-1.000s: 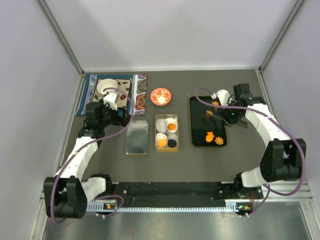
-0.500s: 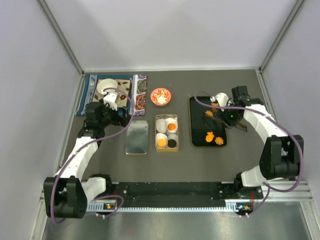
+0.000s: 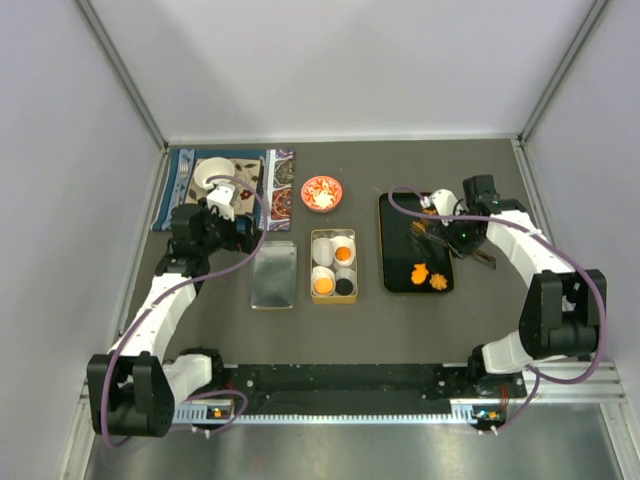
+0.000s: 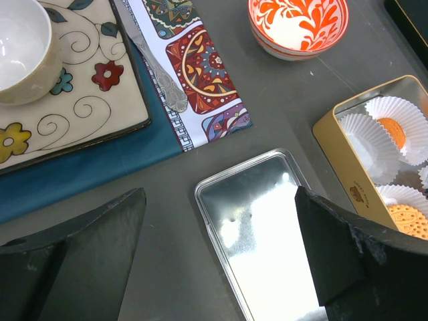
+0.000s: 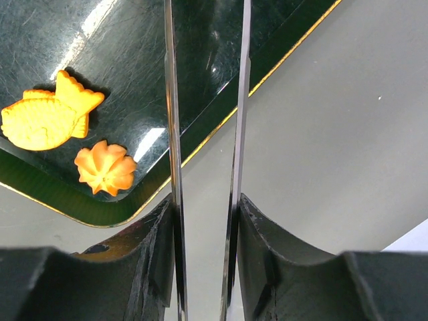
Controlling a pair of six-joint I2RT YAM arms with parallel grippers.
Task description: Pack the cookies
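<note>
Orange cookies lie on the black tray [image 3: 400,245]: a fish shape [image 5: 47,115] and a flower [image 5: 105,167] near its front, two more [image 3: 420,227] near its far end. The gold tin [image 3: 318,266] holds white paper cups with two orange cookies [image 3: 344,254] and a black one [image 3: 344,287]. My right gripper [image 5: 204,214] is shut on metal tongs [image 5: 172,134], above the tray's right edge. The tong tips are out of the wrist view. My left gripper [image 4: 221,241] is open and empty above the tin lid [image 4: 267,227].
A red-and-white dish [image 3: 321,192] stands behind the tin. At the far left a patterned mat [image 3: 280,195] carries a plate, a white cup [image 4: 17,47], a fork and a knife. The tin lid [image 3: 274,274] lies left of the tin.
My right gripper with the tongs has moved down slightly. The left arm has not moved.
</note>
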